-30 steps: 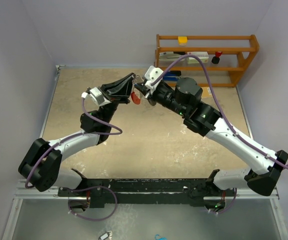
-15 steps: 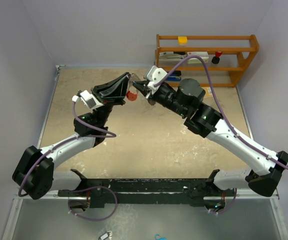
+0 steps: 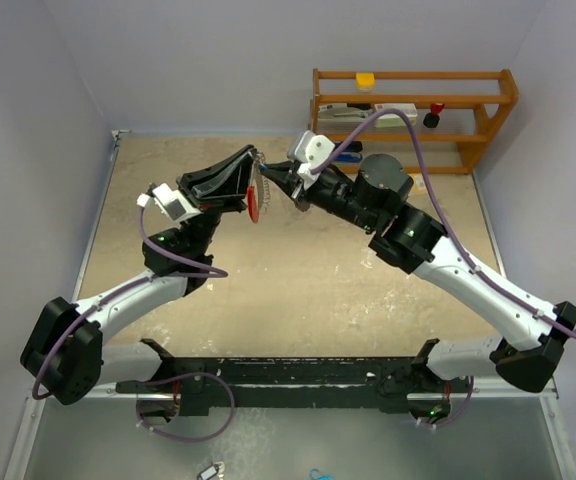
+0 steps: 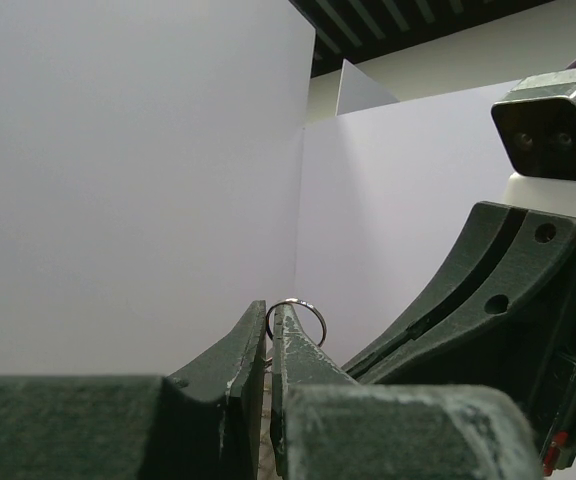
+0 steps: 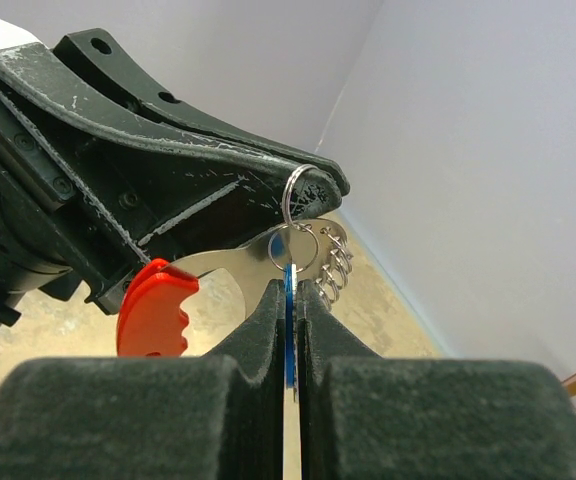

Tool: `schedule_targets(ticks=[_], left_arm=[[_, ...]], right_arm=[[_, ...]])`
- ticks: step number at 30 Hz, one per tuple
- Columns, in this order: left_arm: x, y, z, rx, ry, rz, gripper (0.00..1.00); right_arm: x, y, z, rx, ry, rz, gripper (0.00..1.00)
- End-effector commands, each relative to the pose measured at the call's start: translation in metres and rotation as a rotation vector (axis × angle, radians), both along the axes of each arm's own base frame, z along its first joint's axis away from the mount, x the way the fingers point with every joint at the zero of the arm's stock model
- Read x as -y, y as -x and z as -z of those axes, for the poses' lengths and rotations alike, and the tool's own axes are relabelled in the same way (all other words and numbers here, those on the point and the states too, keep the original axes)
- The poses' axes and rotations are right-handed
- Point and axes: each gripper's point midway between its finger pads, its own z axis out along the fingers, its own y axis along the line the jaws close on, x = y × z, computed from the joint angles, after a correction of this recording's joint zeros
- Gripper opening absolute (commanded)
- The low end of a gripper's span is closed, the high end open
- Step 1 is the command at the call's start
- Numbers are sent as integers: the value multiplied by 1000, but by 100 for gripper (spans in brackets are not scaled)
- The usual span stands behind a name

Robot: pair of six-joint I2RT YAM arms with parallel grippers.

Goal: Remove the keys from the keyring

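Note:
Both grippers meet in mid-air above the tan table. My left gripper (image 3: 258,162) is shut on the keyring's thin silver ring (image 4: 296,318), which sticks up past its fingertips (image 4: 286,335). My right gripper (image 5: 290,285) is shut on the blue-headed key (image 5: 289,305), seen edge-on between its pads and hooked to a small ring (image 5: 298,190) at the left gripper's tip (image 5: 318,180). The red fob (image 5: 153,312) hangs on a flat silver piece to the left, with a short chain (image 5: 335,265) on the right. From above, the fob (image 3: 253,200) dangles below the two tips. No other keys show clearly.
A wooden shelf (image 3: 413,110) with small items stands at the back right. Pale walls close in the table (image 3: 298,280) on the left, back and right. The right gripper's body (image 4: 508,310) fills the right side of the left wrist view.
The left arm's wrist has shifted left and the right gripper has edged left and up slightly. The red fob now hangs straighter down between the tips. Both grips hold.

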Motion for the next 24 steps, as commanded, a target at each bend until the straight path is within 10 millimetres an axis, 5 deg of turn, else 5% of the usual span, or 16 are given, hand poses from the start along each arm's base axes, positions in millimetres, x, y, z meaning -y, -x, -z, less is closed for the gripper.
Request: schedule_targets(ticks=[1,24], left_arm=[[-43,50,-57,215,191,-5,0],[-53,50,-63,250,190,-115,0]], right_arm=[[-9,8,3,-40,15,-67,0],[-64,53,-1,-196,-77,-465,0]])
